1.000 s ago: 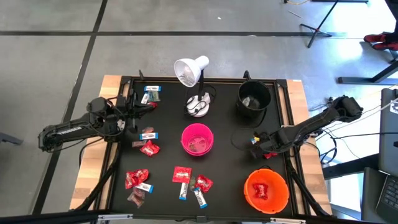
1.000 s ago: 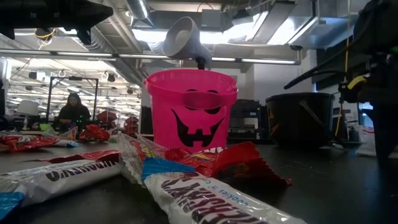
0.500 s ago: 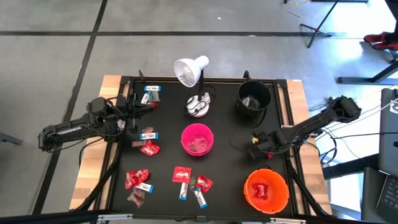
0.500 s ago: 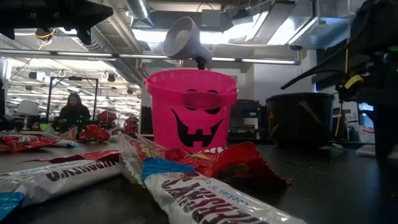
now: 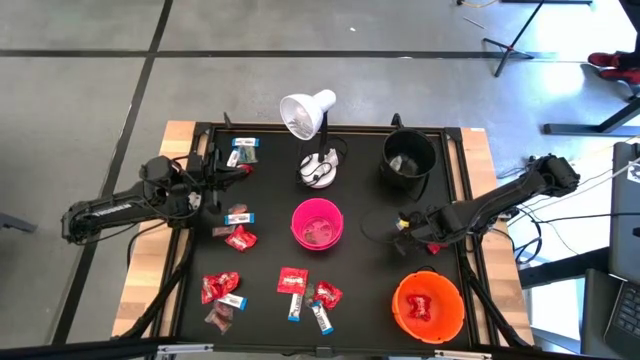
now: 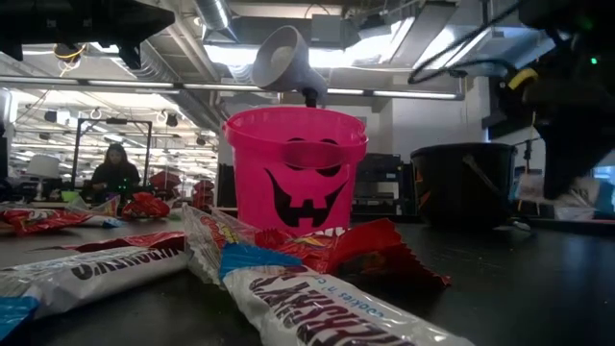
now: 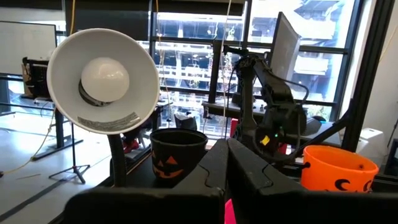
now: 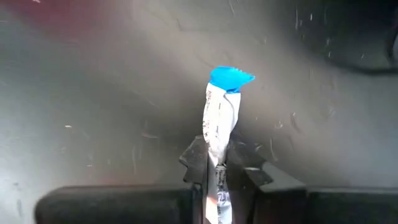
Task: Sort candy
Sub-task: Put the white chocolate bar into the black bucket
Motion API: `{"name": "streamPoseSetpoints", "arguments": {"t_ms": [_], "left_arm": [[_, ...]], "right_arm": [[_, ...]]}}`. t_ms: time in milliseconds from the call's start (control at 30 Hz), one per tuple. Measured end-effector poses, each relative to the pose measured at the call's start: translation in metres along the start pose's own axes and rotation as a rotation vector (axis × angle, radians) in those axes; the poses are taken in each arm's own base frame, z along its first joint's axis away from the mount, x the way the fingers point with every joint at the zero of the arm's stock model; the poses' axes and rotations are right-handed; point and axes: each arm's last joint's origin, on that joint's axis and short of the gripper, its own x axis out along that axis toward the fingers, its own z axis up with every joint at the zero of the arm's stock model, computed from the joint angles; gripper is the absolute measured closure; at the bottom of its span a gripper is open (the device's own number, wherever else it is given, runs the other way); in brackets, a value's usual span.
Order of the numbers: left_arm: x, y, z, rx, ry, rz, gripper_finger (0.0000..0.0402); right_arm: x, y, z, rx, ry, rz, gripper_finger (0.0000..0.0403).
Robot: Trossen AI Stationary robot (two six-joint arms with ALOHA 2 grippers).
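Observation:
My right gripper hangs over the black mat between the black bucket and the orange bucket, shut on a slim white-and-blue candy bar. My left gripper is shut and holds nothing; it waits raised at the mat's left, pointing level across the mat, past the white lamp. More candy lies flat on the mat: white-and-blue bars, red packets, and clusters near the front. The pink bucket stands mid-mat. My right gripper pinches the candy bar between its two fingers, on the white wrapper back from its blue end. The fingers point steeply down and lie along the bar. The blue end sticks out past the fingertips, and the bar is lifted clear of the mat.
The lamp's base stands behind the pink bucket, its head over the mat's far edge. Bare mat lies around my right gripper. In the low view, bars and red packets lie close in front of the pink bucket.
My right gripper has shut on the white-and-blue bar and risen with it, drifting toward the table's left and far side. The bar, which lay on the mat, is now lifted clear.

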Motion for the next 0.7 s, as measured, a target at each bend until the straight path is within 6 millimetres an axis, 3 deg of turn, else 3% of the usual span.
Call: {"name": "streamPoseSetpoints", "arguments": {"t_ms": [233, 500, 700], "left_arm": [[0.0, 0.0, 0.0, 0.0, 0.0, 0.0, 0.04], [0.0, 0.0, 0.0, 0.0, 0.0, 0.0, 0.04], [0.0, 0.0, 0.0, 0.0, 0.0, 0.0, 0.04]], "right_arm": [[-0.035, 0.012, 0.017, -0.057, -0.067, -0.014, 0.0384], [-0.083, 0.02, 0.038, -0.093, -0.215, -0.042, 0.0365], [-0.099, 0.023, 0.045, -0.12, -0.273, -0.031, 0.0377]]}}
